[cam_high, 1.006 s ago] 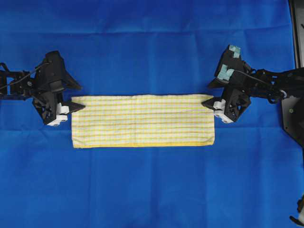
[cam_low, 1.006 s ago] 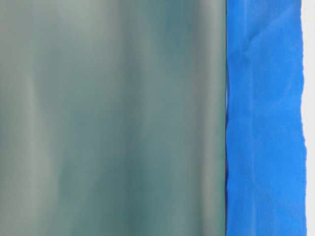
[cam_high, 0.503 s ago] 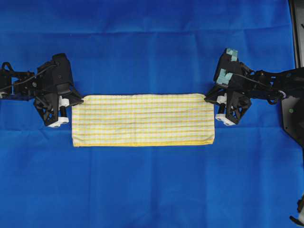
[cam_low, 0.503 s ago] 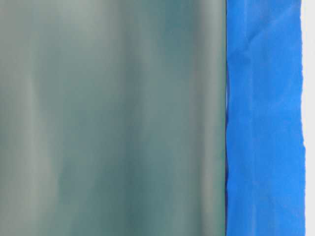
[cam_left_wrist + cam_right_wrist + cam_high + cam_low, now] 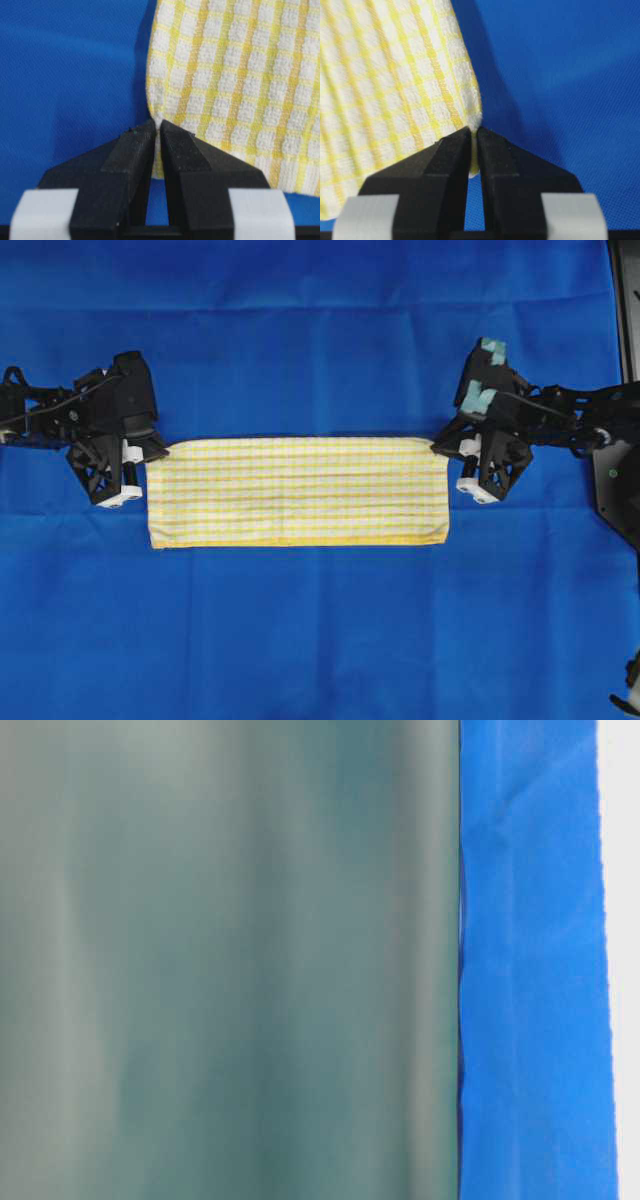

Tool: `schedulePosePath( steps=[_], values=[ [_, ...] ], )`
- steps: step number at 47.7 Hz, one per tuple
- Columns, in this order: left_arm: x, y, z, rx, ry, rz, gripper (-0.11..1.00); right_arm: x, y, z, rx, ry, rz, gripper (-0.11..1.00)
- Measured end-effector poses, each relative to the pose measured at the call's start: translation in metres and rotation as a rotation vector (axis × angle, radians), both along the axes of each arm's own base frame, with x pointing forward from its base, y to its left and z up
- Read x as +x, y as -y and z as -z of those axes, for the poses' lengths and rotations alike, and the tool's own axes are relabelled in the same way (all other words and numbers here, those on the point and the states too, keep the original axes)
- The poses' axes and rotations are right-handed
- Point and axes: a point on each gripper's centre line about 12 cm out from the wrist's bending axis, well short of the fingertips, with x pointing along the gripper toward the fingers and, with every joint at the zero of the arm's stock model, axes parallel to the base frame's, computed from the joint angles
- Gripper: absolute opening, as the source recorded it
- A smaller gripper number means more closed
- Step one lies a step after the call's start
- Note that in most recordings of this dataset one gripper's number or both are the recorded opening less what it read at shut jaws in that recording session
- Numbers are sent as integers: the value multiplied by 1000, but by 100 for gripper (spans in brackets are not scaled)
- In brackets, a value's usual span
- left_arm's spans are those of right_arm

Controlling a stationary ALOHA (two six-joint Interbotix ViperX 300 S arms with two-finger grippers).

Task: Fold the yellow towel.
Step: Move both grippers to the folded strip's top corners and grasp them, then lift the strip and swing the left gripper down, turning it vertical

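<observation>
Yellow towel (image 5: 298, 491) lies flat as a long, narrow band across the middle of the blue cloth (image 5: 320, 340) that covers the table; long axis runs left to right in the overhead view. Solid yellow hem along the near long edge.

Left gripper (image 5: 158, 448) at the towel's far-left corner. Wrist view: both black fingers (image 5: 131, 150) pressed together, with the corner of the checked fabric (image 5: 240, 75) pinched at their tips. The cloth lifts a little off the blue surface there.

Right gripper (image 5: 441, 446) at the far-right corner, mirror pose. Wrist view: jaws closed tight on the towel corner (image 5: 395, 90), which rises from the tips and casts a shadow on the blue cloth (image 5: 560, 75).

Both arms reach in level from opposite sides, the towel stretched between them, its far edge straight.

Table-level view: mostly a blurred grey-green surface (image 5: 230, 960) filling the left; a strip of blue cloth (image 5: 530, 970) at right. Neither gripper nor towel is visible in it.
</observation>
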Motion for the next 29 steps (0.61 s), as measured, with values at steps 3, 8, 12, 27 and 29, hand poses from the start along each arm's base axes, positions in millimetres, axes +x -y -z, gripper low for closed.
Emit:
schedulePosePath(
  steps=[3, 8, 12, 27, 29],
  values=[
    [2, 0, -10, 2, 11, 4, 3, -1, -1, -8, -1, 26, -4, 4],
    [4, 0, -28, 3, 37, 7, 3, -3, -2, -23, 1, 67, -16, 4],
    [4, 0, -46, 6, 72, 8, 3, -6, -3, -36, 3, 100, -25, 4],
    [-7, 2, -98, 20, 242, 6, 3, -20, -8, -77, -15, 202, -74, 4],
    [-8, 2, -104, 20, 263, 4, 3, -22, -8, -82, -17, 213, -79, 4]
  ],
)
